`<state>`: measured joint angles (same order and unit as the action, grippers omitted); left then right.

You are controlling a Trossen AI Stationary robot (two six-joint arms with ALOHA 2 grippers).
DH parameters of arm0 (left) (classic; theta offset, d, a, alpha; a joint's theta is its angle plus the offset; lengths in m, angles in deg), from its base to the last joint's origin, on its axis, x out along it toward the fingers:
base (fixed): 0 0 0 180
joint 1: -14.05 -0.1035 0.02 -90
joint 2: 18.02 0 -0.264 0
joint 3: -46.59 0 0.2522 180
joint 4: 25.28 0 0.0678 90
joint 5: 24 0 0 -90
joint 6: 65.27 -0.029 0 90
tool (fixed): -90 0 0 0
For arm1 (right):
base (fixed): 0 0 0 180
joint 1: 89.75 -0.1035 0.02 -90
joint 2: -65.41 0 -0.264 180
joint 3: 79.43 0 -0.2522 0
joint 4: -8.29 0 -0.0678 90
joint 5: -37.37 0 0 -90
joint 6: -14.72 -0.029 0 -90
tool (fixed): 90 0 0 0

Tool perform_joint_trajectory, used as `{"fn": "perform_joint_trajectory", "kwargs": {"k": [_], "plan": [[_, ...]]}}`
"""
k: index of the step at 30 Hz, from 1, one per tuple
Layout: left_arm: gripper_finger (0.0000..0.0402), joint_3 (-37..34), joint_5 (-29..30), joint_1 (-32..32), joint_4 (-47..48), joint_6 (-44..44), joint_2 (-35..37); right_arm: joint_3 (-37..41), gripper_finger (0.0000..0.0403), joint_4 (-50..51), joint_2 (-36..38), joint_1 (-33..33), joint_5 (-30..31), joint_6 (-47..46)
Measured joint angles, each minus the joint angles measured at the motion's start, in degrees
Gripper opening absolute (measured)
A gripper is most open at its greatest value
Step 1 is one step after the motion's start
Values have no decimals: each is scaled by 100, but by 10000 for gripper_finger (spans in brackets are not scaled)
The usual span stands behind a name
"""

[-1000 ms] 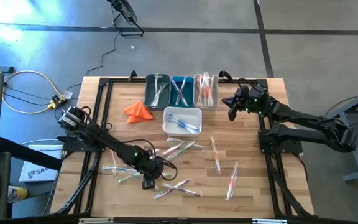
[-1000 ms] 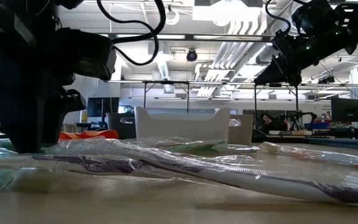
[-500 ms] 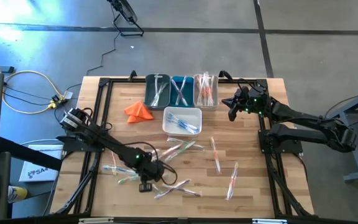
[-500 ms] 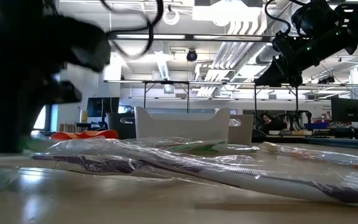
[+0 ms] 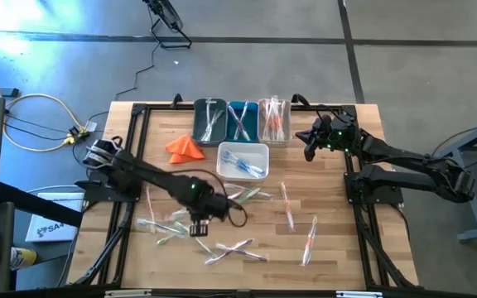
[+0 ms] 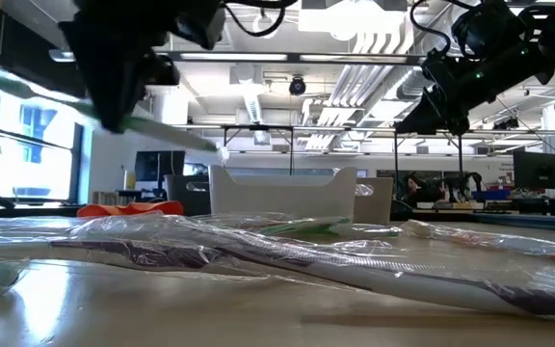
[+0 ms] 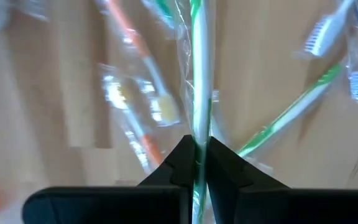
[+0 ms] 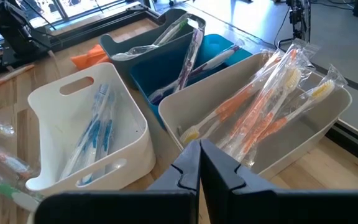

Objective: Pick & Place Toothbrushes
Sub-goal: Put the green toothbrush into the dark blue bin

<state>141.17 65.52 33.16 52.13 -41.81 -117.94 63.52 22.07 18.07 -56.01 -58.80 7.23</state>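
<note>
Status: sorting is partly done. Four bins at the far side of the table (image 5: 338, 257) already hold wrapped toothbrushes: the grey bin (image 5: 210, 121), the blue bin (image 5: 241, 121), the cream bin (image 5: 273, 121) and the white bin (image 5: 243, 161). Several toothbrushes (image 5: 309, 238) remain scattered on the table. The left tool (image 5: 198, 229) is clamped on a green toothbrush (image 7: 197, 93), lifted clear of the table. The right tool (image 5: 310, 152) waits closed and empty beside the cream bin.
</note>
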Motion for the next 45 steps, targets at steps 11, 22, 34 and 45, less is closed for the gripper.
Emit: {"fn": "perform_joint_trajectory", "kwargs": {"k": [11,22,34,45], "plan": [[18,1109,593,-1004,1275,-186,0,0,2,166,0,0,0,0],[18,1815,1757,-2345,2047,-468,7,0,2,215,0,0,0,0],[18,1892,1925,-4529,1507,-970,9,0,2,290,0,0,1,0],[18,1889,1125,-5791,-794,-1132,-33,0,2,288,0,0,2,7]]}}
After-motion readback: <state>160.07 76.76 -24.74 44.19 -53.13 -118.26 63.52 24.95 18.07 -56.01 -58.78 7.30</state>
